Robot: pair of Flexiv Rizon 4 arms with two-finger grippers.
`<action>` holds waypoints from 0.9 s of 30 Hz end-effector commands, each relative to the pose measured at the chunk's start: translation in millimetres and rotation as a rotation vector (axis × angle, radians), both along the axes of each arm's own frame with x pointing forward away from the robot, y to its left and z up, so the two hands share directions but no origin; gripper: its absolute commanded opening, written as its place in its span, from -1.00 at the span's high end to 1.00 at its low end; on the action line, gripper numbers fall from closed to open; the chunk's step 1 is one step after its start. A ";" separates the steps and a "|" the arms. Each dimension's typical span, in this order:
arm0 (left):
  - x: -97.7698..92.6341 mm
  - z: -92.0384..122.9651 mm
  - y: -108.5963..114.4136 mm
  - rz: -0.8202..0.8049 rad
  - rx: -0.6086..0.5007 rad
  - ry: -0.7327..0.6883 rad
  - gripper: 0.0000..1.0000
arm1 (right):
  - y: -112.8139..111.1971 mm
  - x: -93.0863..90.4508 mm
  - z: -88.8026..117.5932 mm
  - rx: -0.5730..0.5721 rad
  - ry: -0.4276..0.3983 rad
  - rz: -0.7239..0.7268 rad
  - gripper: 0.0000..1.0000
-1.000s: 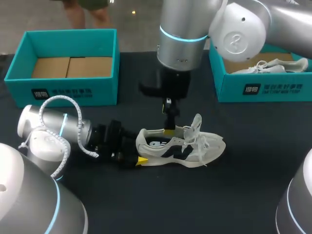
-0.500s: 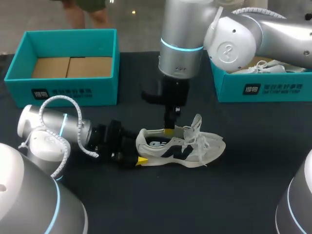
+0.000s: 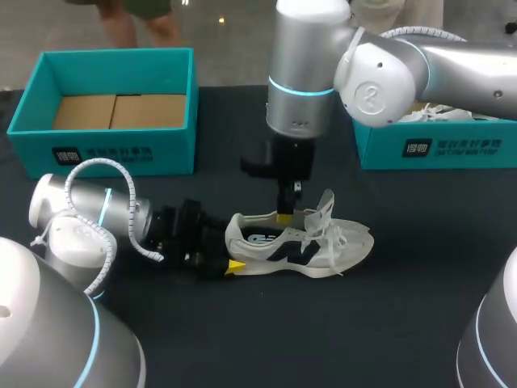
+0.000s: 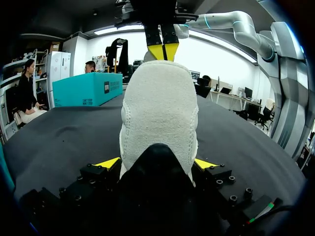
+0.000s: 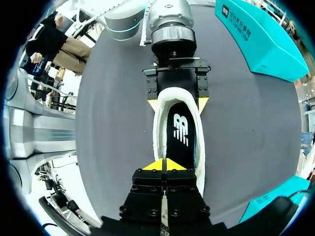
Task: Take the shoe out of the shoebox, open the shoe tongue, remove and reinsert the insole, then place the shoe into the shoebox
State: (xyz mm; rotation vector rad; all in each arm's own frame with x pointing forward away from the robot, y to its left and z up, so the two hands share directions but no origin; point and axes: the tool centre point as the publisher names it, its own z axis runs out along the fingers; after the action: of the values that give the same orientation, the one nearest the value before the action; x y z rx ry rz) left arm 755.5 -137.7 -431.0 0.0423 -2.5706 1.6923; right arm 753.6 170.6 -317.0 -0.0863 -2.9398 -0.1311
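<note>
Left fingers [image 4: 109, 163]: clamped on the heel of the shoe [image 3: 300, 242], with one yellow tip on each side of the heel cup. Both wrist views agree on this. We note the left gripper [image 3: 229, 254] lies low over the black tabletop [image 3: 404, 315], pointing along the shoe from behind the heel.

Right fingers [image 5: 156, 165]: pressed together, tips touching, with nothing visible between them. The right gripper [image 3: 284, 217] hangs straight down from its arm over the shoe's opening, at the end of the opening nearest the tongue [image 3: 325, 204]. We cannot tell whether its tips touch the shoe or what lies inside it.

Shoe: white with dark side markings. It stands on its sole on the tabletop near the middle, toe toward the right arm's side. The tongue is raised and the laces are loose. The insole [image 5: 180, 132], black with a white mark, lies flat inside the shoe.

Boxes: an open teal shoebox [image 3: 113, 149] sits at the far left of the tabletop, well apart from the shoe, and only its cardboard floor shows inside. A second teal shoebox [image 3: 452, 149] at the far right holds another white shoe [image 3: 443, 113].
</note>
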 end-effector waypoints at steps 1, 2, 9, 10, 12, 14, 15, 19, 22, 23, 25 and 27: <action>-0.5 -1.6 0.8 0.000 0.002 0.001 1.00 | 4.5 11.2 -10.8 -0.016 0.008 0.000 1.00; -0.5 -1.6 0.8 0.000 0.002 0.001 1.00 | 3.8 13.8 -13.0 -0.030 0.010 -0.003 1.00; -0.5 -1.6 0.8 0.000 0.002 0.001 1.00 | -0.3 25.7 -21.8 -0.092 0.011 -0.024 1.00; -0.5 -1.6 0.8 0.000 0.002 0.001 1.00 | -0.3 26.7 -22.7 -0.101 0.012 -0.025 1.00; -0.5 -1.6 0.8 0.000 0.002 0.001 1.00 | -0.4 27.5 -24.7 -0.122 0.003 -0.030 1.00; -0.5 -1.6 0.8 0.000 0.002 0.001 1.00 | 0.0 27.1 -27.0 -0.147 -0.014 -0.037 1.00; -0.5 -1.6 0.8 0.000 0.002 0.001 1.00 | 0.5 26.2 -28.1 -0.150 -0.024 -0.042 1.00; -0.5 -1.6 0.8 0.000 0.002 0.001 1.00 | 4.1 22.0 -33.7 -0.172 -0.048 -0.055 1.00; -0.5 -1.6 0.8 0.000 0.002 0.001 1.00 | 7.0 19.4 -40.7 -0.174 -0.056 -0.058 1.00; -0.5 -1.6 0.8 0.000 0.002 0.001 1.00 | 7.8 18.4 -43.9 -0.172 -0.055 -0.063 1.00; -0.5 -1.6 0.8 0.000 0.002 0.001 1.00 | 8.7 16.2 -48.6 -0.164 -0.051 -0.070 1.00; -0.5 -1.6 0.8 0.000 0.002 0.001 1.00 | 9.2 15.1 -50.3 -0.162 -0.050 -0.072 1.00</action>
State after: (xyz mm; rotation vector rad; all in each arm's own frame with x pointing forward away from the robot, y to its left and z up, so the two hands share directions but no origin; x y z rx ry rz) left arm 755.5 -137.7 -431.0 0.0422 -2.5705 1.6923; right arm 768.9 178.4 -360.1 -0.2132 -2.9946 0.1008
